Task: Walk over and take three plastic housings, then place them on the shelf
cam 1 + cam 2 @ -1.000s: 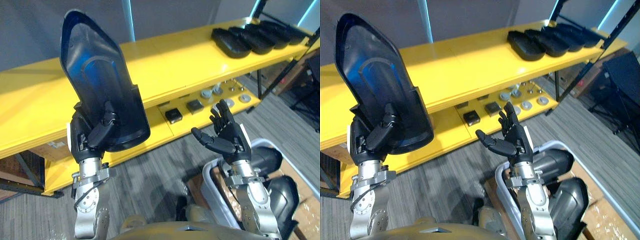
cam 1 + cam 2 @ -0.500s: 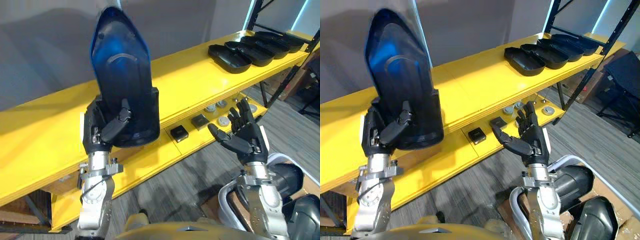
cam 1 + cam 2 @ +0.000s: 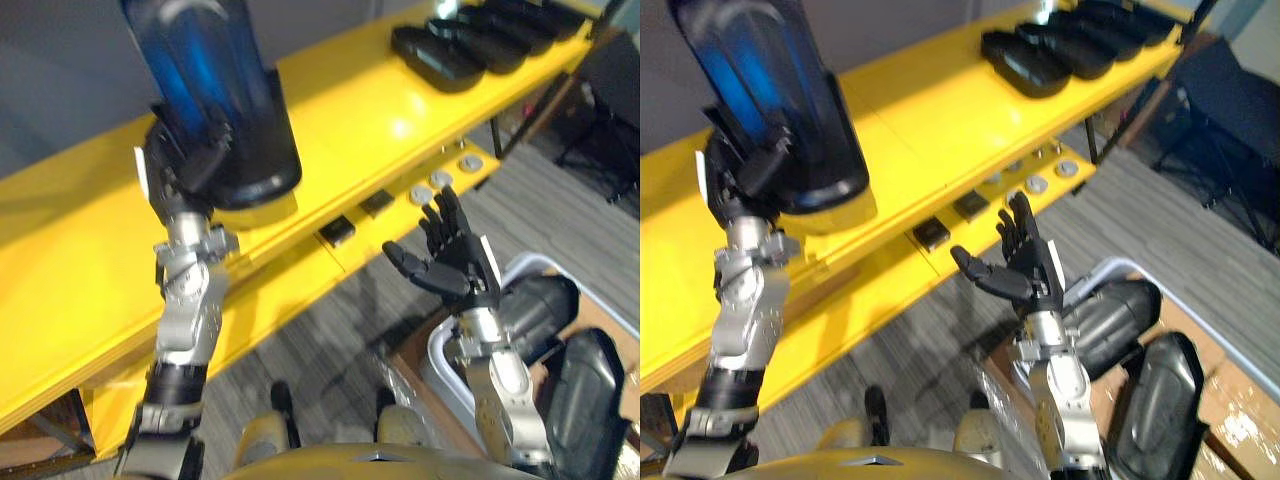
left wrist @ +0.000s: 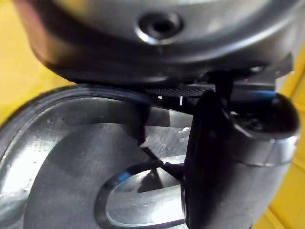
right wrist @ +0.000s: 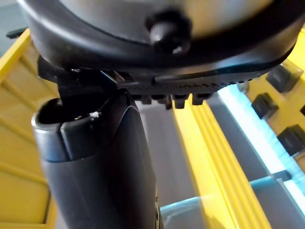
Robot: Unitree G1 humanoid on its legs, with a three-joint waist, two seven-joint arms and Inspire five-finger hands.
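Over yellow shelf [image 3: 380,130], L hand [image 3: 185,165] grips glossy dark, long, rounded housing [image 3: 220,80] upright; R hand [image 3: 455,270] splayed.

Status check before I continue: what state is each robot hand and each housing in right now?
Left robot hand: shut on the held plastic housing.
Held plastic housing: upright over the yellow shelf; contact unclear.
Right robot hand: open, empty, raised.
Shelved housings: lying in a row at the shelf's right end.
Binned housings: lying in the white bin.
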